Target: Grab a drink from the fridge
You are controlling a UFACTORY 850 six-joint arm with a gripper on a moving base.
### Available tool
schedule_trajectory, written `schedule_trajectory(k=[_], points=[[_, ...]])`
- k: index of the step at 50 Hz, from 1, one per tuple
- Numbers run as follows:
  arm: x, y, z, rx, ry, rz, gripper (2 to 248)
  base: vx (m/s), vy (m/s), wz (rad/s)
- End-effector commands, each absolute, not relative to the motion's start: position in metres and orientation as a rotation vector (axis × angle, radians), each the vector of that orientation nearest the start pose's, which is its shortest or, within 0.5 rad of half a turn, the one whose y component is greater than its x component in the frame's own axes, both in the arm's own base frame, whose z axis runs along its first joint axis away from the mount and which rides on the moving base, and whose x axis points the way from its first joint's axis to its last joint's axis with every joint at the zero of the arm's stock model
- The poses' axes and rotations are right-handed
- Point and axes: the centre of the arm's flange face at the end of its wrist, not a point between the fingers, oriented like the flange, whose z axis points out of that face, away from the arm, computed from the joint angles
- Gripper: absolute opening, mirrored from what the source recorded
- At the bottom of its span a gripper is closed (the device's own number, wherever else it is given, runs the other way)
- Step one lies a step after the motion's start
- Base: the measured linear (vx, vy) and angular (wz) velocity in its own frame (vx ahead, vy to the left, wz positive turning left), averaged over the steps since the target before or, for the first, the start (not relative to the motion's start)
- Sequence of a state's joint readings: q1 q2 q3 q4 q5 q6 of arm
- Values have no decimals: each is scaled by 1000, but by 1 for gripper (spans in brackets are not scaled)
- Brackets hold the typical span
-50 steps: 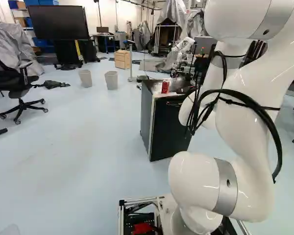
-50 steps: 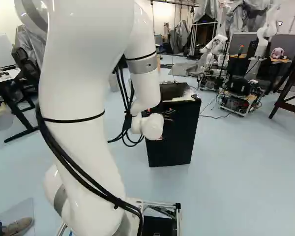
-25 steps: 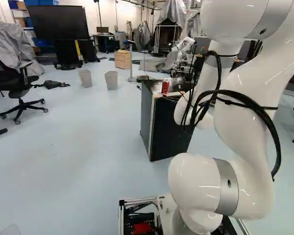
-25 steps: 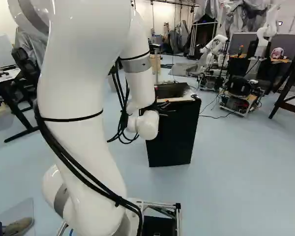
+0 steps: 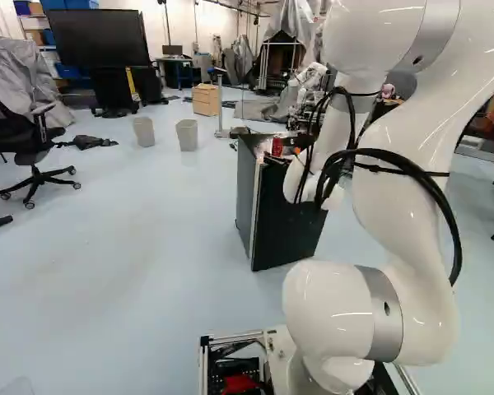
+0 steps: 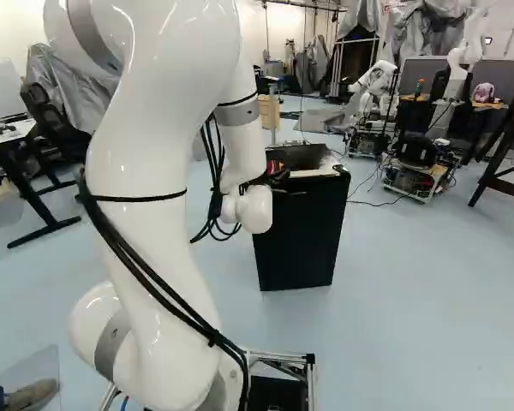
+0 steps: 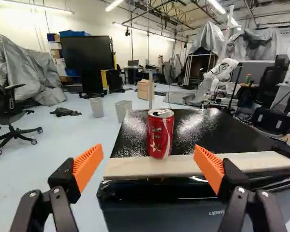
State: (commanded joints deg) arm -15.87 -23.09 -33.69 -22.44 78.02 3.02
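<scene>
Beside the top of the small black fridge, my gripper shows as a dark shape past the wrist in the right base view. The wrist view shows the gripper open, orange pads wide apart, nothing held. A red drink can stands upright on the fridge's glossy top, just behind the pale wooden strip along its front edge. The can is ahead of the gripper, between the lines of the two fingers. In the left base view the can is partly covered. The fridge's inside is hidden.
Two grey bins and a wooden cabinet stand beyond the fridge. An office chair is at the far left of the left base view. Another robot stands on the floor right of the fridge in the right base view.
The forearm and wrist have shifted left in the left base view, bringing the gripper in beside the can. The can and fridge stand where they were, and the base has not moved.
</scene>
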Motion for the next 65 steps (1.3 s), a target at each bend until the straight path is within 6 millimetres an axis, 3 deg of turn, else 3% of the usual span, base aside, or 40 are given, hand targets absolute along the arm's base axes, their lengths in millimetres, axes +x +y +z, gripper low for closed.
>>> schedule_trajectory(k=[35,56,57,62,63,65], points=[[526,-102,318,-2157,-180,-2185,247,0,0,0],[541,-111,315,-2151,-174,-2206,247,0,0,0],[541,-111,315,-2151,-174,-2206,224,0,0,0],[541,-111,315,-2151,-174,-2206,224,0,0,0],[541,-111,315,-2151,-174,-2206,186,0,0,0],[541,-111,315,-2151,-174,-2206,186,0,0,0]])
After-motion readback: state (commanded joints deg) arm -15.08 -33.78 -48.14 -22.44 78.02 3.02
